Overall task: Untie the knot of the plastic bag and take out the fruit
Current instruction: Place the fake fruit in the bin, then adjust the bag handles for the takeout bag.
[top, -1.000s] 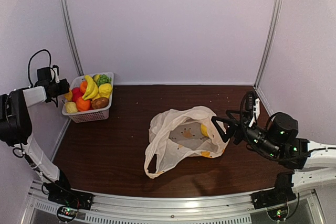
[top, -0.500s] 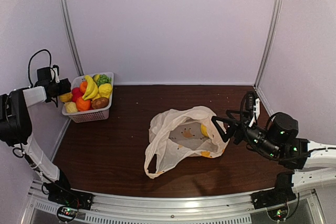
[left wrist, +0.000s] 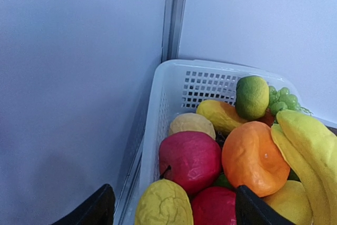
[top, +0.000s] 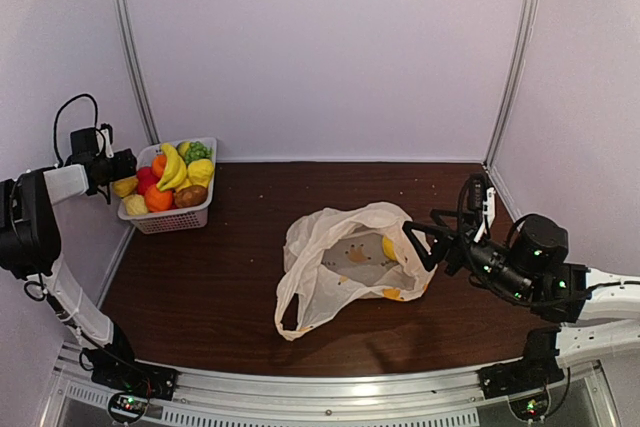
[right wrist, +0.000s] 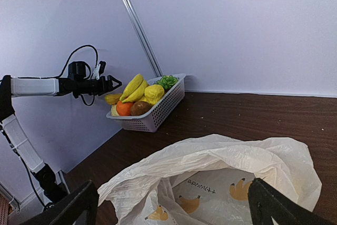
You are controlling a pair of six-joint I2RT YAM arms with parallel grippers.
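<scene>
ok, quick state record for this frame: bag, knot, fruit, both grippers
plastic bag: mid-table, crumpled, mouth open
knot: none visible
fruit in bag: one yellow piece showing inside, near the right side
basket: far left corner, piled with fruit
left gripper: open, at the basket's left end, gripping nothing
right gripper: open, at the bag's right edge, gripping nothing

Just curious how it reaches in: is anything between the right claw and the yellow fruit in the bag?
Only the plastic bag itself: its crumpled right rim rises between the open right gripper and the yellow fruit inside. Nothing else visible stands in the way.
</scene>
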